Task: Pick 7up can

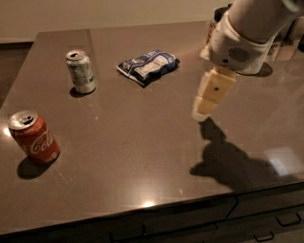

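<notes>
A broad dark brown countertop [142, 156] is filling the view, running back to a pale wall [118, 14], with a row of dark drawer fronts [266, 218] showing below its near edge. The white robot arm [247, 33] is reaching in from the upper right corner and taking up a good share of that side. It is throwing a heavy shadow [232, 163] onto the surface near the front right. The cream-coloured gripper [203, 110] is hanging from the arm, angled down and to the left, and hovering above bare countertop right of centre. It is touching nothing, and from this angle I cannot tell whether it is spread or pressed together. A crumpled blue and white snack bag [148, 66] is lying flat towards the back, a little left of centre and left of the arm. The red Coca-Cola can [33, 137] is standing upright near the front left edge. The 7up can [80, 72], silvery white with green markings, is standing upright at the back left. It is sitting just left of the snack bag, behind the red can, and well apart from the gripper across the table
</notes>
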Robot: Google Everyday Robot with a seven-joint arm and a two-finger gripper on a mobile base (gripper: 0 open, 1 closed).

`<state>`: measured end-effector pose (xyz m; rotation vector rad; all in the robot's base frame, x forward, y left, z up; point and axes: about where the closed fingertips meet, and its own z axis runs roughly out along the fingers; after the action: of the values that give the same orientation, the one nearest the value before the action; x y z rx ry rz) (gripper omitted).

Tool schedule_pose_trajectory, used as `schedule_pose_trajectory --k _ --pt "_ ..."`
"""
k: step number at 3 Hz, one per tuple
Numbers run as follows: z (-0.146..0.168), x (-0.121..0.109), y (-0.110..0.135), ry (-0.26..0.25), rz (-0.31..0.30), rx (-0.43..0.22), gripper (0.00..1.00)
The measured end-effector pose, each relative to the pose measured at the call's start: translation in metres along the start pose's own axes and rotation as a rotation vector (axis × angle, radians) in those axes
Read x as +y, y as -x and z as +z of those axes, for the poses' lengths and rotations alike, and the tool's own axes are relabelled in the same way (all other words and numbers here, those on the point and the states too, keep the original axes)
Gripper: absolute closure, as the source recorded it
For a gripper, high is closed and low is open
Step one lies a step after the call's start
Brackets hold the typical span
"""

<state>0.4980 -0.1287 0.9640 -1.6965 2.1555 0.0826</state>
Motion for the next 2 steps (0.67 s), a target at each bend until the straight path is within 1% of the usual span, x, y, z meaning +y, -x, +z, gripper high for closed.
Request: schedule_pose_trajectory --k 1,2 --pt "0.023 -0.010 0.039 0.021 0.013 -0.084 0.00" --pt "0.053 -0.018 0.074 0.037 0.046 -0.165 0.00"
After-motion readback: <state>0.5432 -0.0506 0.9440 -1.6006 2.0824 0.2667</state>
